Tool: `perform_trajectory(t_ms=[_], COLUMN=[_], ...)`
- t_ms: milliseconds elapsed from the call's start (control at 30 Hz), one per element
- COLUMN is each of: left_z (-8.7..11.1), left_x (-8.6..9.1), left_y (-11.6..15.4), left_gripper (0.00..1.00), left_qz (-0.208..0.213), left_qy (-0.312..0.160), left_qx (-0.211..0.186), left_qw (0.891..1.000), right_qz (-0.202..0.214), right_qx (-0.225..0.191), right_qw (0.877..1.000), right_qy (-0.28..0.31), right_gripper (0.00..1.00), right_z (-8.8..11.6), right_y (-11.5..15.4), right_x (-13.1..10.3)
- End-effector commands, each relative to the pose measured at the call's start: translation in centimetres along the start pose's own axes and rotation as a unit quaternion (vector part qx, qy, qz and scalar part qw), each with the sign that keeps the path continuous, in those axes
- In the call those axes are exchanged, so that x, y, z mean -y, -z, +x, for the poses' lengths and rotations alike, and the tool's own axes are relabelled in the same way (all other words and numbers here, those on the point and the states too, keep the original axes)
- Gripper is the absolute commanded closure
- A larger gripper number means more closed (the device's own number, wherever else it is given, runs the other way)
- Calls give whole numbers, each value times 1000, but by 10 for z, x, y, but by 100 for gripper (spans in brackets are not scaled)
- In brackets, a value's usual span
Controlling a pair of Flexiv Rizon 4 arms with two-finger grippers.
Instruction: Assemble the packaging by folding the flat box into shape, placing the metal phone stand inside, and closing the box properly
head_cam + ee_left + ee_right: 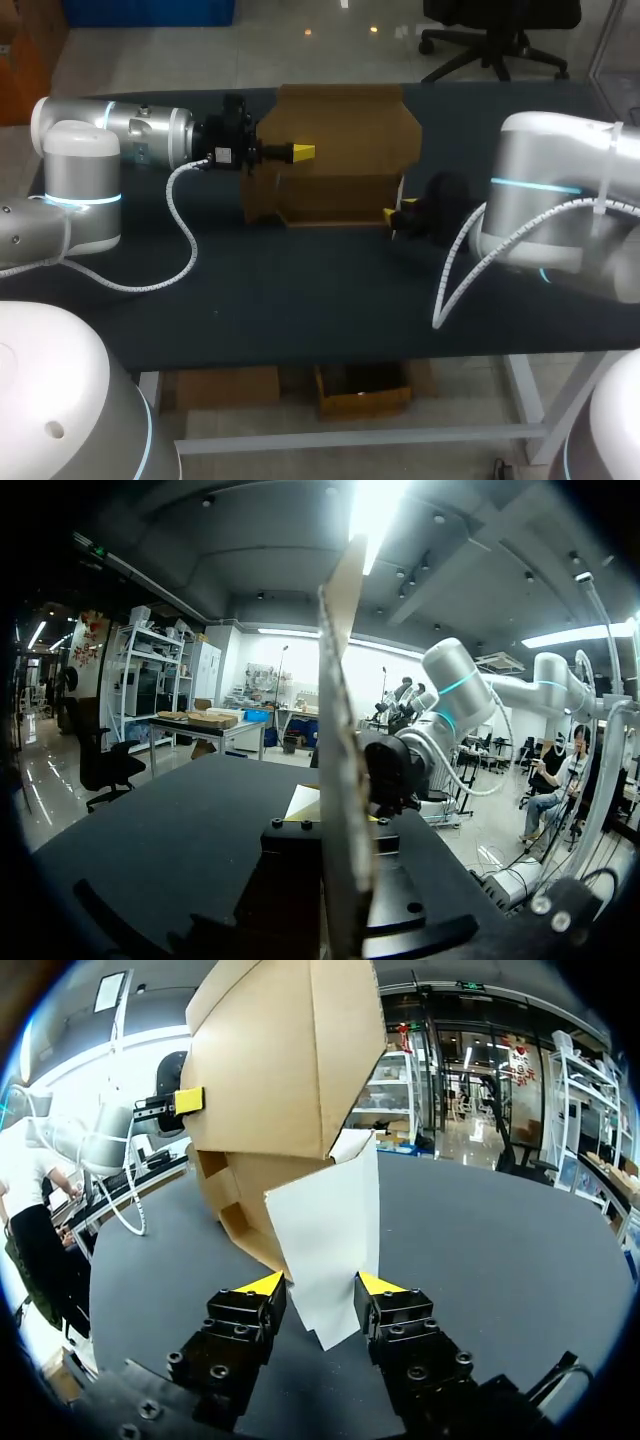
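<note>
Nothing readable here tbh: the cardboard box point(340, 150) is plain brown, and its white side flap between the right gripper point(320, 1285) fingers looks blank.

Head overhead – both wrists facing box point(340, 150)

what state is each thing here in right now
brown cardboard box: partly folded, flaps open
box's white side flap: upright, between the right claw's fingers
left claw: shut on a box flap
right claw: open, side flap between its fingers
</note>
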State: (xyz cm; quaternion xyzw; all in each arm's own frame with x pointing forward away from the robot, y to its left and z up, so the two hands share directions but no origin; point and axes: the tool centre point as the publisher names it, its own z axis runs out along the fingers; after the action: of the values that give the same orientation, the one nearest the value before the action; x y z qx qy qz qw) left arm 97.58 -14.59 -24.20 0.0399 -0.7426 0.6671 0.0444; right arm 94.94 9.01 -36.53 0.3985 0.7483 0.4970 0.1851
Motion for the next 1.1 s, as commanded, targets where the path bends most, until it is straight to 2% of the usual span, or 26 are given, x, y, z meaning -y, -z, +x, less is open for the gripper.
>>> perform_trajectory(t_ms=[33,500,1100], left_z=[-2,-2,-2], left_x=[-5,-5,-5], left_y=[1,1,1], left_gripper=[100,100,100], left_qz=[0,0,0], left_qy=[0,0,0], left_qx=[-1,-1,-1], left_qw=[1000,1000,1000], right_qz=[-4,-5,-7], right_qx=[31,39,60], right_qw=[1000,999,998], right_qy=[-1,-2,-20], right_gripper=[58,57,57], right_z=[9,24,28], right_y=[-6,-7,36], right_x=[1,1,32])
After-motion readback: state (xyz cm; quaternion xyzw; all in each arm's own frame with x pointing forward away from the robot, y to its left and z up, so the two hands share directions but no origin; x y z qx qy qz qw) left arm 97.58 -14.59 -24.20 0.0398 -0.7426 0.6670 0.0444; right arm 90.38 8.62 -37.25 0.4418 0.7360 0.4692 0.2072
